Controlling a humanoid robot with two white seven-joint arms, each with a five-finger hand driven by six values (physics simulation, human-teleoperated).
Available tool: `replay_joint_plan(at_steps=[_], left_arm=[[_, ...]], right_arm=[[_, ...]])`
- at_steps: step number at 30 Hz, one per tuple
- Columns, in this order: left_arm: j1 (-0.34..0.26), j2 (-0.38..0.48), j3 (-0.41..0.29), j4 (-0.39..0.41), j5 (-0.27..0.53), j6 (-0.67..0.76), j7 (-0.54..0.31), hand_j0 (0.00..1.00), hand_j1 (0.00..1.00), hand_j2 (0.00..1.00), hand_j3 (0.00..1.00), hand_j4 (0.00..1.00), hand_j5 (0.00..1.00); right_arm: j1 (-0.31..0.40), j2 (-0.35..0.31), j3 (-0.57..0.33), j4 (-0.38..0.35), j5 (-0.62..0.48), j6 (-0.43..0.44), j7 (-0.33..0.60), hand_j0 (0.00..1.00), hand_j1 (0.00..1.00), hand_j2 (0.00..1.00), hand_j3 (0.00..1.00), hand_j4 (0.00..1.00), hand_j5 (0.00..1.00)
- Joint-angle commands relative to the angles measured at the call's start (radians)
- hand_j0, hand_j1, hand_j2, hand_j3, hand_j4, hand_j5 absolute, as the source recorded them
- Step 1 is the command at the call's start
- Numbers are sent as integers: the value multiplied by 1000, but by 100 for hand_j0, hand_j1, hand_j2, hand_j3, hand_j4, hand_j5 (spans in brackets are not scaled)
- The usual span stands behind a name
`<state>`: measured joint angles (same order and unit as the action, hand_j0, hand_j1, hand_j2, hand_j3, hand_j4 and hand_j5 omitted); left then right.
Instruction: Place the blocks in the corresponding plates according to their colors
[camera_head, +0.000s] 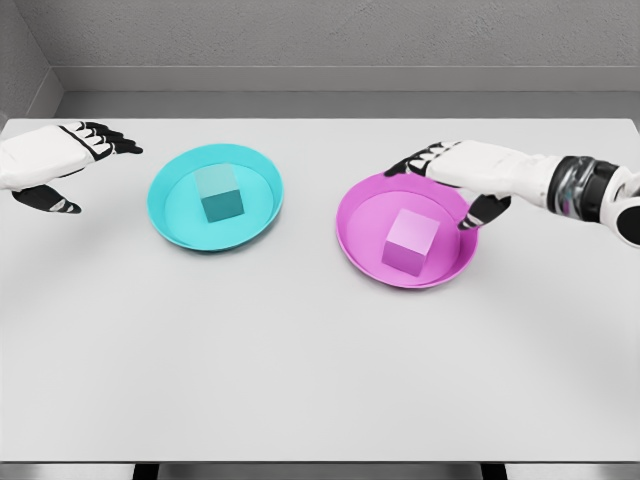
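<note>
A teal block (220, 197) sits inside the teal plate (170, 222) at the left of the table. In the magenta plate (360, 205) to its right lies a pink block (409, 242). My right hand (445, 185) hovers over the far right rim of the magenta plate, fingers spread, holding nothing, just above and behind the pink block. My left hand (85, 165) stays at the far left, well clear of the teal plate, fingers relaxed and empty.
The white table (300, 370) ends in a front edge near the bottom of the view. A grey wall (320, 50) rises behind the table's far edge.
</note>
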<state>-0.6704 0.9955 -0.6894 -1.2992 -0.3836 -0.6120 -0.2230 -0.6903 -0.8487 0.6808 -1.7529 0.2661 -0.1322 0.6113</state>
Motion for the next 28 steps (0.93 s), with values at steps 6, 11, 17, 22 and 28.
replay_joint_plan(at_steps=[6, 11, 17, 22, 28], left_arm=[[0, 0, 1, -2, 6, 1, 1, 100, 100, 100, 100, 100, 100], [2, 0, 1, -12, 6, 1, 1, 100, 100, 100, 100, 100, 100], [3, 2, 1, -14, 6, 1, 1, 100, 100, 100, 100, 100, 100], [3, 2, 1, -14, 6, 1, 1, 100, 100, 100, 100, 100, 100], [3, 2, 2, -14, 5, 1, 1, 100, 100, 100, 100, 100, 100]], right_arm=[[175, -116, -250, 4, -22, -260, 0, 100, 100, 100, 100, 100, 100], [299, -161, -343, 21, -22, -371, 0, 100, 100, 100, 100, 100, 100], [334, -162, -345, 52, -22, -442, 0, 100, 100, 100, 100, 100, 100], [336, -161, -345, 52, -22, -442, 0, 100, 100, 100, 100, 100, 100], [336, -159, -343, 52, -24, -442, 0, 100, 100, 100, 100, 100, 100]])
